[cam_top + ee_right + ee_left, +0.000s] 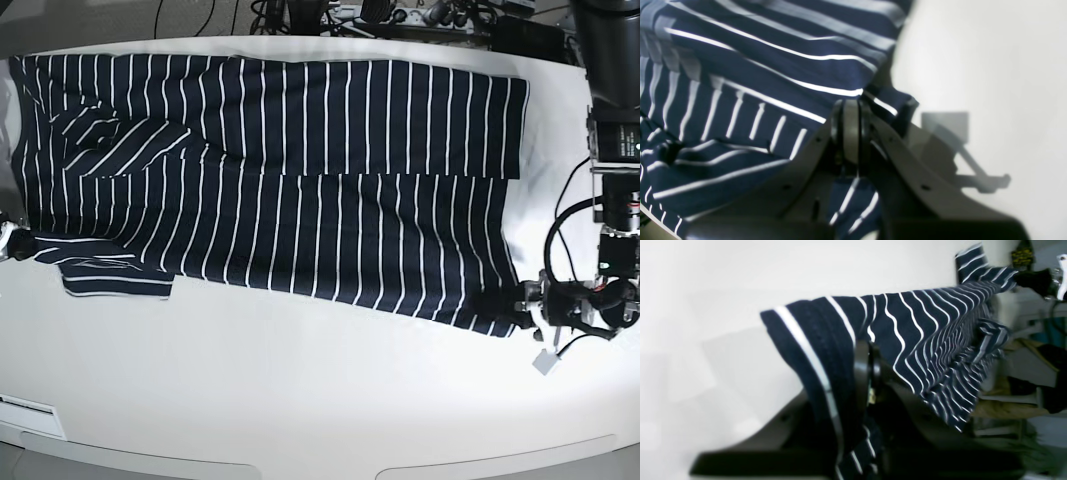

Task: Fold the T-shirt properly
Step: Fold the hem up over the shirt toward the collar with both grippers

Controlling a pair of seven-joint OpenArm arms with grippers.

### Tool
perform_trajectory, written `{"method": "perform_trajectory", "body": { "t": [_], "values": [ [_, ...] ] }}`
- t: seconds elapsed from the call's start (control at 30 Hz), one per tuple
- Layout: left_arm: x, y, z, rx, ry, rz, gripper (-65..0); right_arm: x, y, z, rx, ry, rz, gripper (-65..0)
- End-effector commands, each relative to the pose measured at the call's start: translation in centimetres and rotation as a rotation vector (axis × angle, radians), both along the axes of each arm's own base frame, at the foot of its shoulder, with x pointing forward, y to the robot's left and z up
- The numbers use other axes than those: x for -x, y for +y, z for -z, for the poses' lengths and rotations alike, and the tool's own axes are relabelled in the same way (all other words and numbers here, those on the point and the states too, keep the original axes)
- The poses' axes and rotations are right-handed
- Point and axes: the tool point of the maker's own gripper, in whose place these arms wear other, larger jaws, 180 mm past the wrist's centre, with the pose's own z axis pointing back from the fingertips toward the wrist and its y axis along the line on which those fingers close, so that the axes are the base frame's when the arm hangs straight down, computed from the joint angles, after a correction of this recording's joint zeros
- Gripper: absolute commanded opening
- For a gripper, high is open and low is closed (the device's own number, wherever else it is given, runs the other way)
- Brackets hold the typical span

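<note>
The T-shirt (280, 170) is shown spread lengthwise over the far half of the white table (300, 400), reaching from the left edge almost to the right edge. A long horizontal fold line is seen across its middle, and a sleeve (115, 278) is laid out flat towards the near left.

The left gripper (515, 300) is located at the garment's near right corner, close to the table's right edge. In the left wrist view its fingers (863, 373) are seen pressed together on the hem (813, 350), from which the striped cloth is drawn up and stretched away towards the far end.

The right gripper (18, 243) is located at the table's left edge and is mostly cut off in the base view. In the right wrist view its fingers (850, 130) are pinched on a fold of the T-shirt (750, 83), with cloth also seen hanging between the finger arms below the pads.
</note>
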Motion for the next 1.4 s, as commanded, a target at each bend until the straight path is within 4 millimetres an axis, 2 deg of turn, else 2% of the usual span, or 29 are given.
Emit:
{"method": "perform_trajectory", "body": {
  "t": [0.0, 0.1, 0.3, 0.53, 0.73, 0.83, 0.93, 1.0, 1.13, 1.37],
  "values": [
    [-1.0, 0.4, -2.5, 0.014, -0.062, 0.004, -65.0, -0.7, -1.1, -2.5, 0.021, -0.044, -0.001, -65.0],
    [-0.9, 1.1, -2.6, 0.003, -0.063, -0.005, -65.0, 0.1, -0.8, -2.4, -0.002, 0.0, -0.011, -65.0],
    [-0.7, 1.8, -2.4, -0.002, -0.031, -0.035, -65.0, 1.8, -0.9, -0.9, 0.008, 0.077, -0.018, -65.0],
    [0.5, 0.5, -0.6, -0.075, 0.027, 0.046, -65.0, 3.0, -1.1, 0.1, 0.023, 0.13, -0.022, -65.0],
    [1.5, -0.4, -1.0, -0.144, -0.044, 0.169, -65.0, 3.0, -1.0, 0.2, 0.015, 0.126, -0.022, -65.0],
    [3.4, -1.1, -0.9, -0.183, -0.076, 0.248, -65.0, 2.7, -0.7, 0.2, 0.004, 0.108, -0.02, -65.0],
    [6.5, -1.7, -0.5, -0.234, -0.101, 0.348, -65.0, 2.2, -0.6, -0.1, -0.009, 0.074, -0.014, -65.0],
    [7.3, -2.0, -0.9, -0.262, -0.173, 0.365, -65.0, 1.9, -0.4, -0.3, -0.019, 0.061, -0.013, -65.0],
    [9.4, -0.8, 0.0, -0.424, -0.214, 0.442, -65.0, 1.8, 0.2, -0.6, -0.056, 0.051, -0.016, -65.0],
    [11.7, 0.7, -0.6, -0.424, -0.171, 0.46, -65.0, 3.1, -0.1, 0.1, -0.031, 0.13, -0.031, -65.0]
  ]
}}
